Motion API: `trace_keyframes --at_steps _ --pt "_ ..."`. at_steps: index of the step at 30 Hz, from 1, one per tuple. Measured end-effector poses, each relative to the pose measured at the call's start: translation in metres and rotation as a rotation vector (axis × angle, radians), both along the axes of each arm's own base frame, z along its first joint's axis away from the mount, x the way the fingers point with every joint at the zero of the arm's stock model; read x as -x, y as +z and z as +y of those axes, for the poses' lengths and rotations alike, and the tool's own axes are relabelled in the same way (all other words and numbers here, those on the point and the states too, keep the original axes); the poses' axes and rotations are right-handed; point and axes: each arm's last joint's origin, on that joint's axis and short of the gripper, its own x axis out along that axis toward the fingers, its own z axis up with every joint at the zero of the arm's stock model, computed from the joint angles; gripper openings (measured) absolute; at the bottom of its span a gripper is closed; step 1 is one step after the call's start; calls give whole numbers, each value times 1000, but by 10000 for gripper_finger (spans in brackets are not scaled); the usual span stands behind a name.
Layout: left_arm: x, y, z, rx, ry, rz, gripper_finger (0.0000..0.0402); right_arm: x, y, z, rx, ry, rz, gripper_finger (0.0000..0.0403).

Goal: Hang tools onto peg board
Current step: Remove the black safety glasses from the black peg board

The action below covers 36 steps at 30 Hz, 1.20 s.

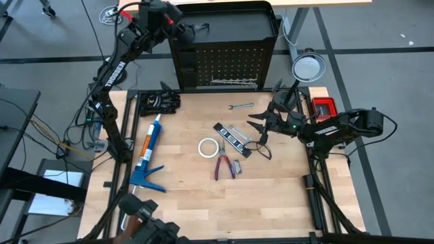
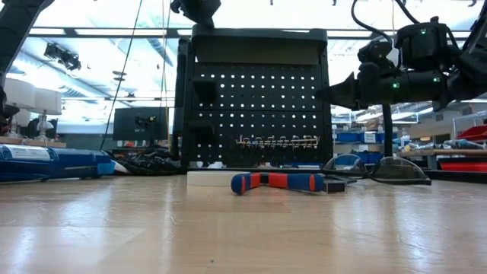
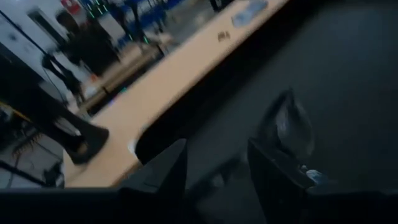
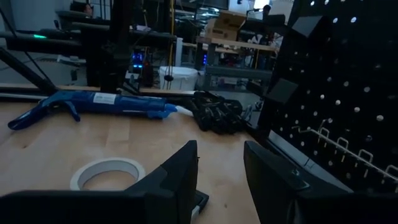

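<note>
Your left gripper is up above the peg board's top edge, fingers apart and empty near dark-framed safety glasses whose clear lens shows beside one finger in its wrist view; the perforated black metal face and silver hooks lie below it. Your right gripper hovers with fingers apart and empty, nearer the tools: the black level, its long axis slanting across the wood, is just beside it, with white tape roll and red-handled pliers past it.
</note>
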Motion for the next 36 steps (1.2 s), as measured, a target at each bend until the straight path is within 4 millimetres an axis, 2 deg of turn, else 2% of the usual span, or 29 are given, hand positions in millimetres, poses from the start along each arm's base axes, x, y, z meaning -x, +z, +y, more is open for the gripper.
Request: trace_keyframes --at_steps 6,17,27,36 --pt "4 -12 -6 137 -7 42 172 0 2 0 7 0 -16 139" --pt "6 -17 -12 266 -89 7 172 0 2 0 8 0 -18 139" --pt "4 2 -20 139 -178 -81 172 0 2 0 7 -1 -15 139" --pt "2 17 -16 -12 -194 -126 172 0 1 0 9 -1 -10 139"
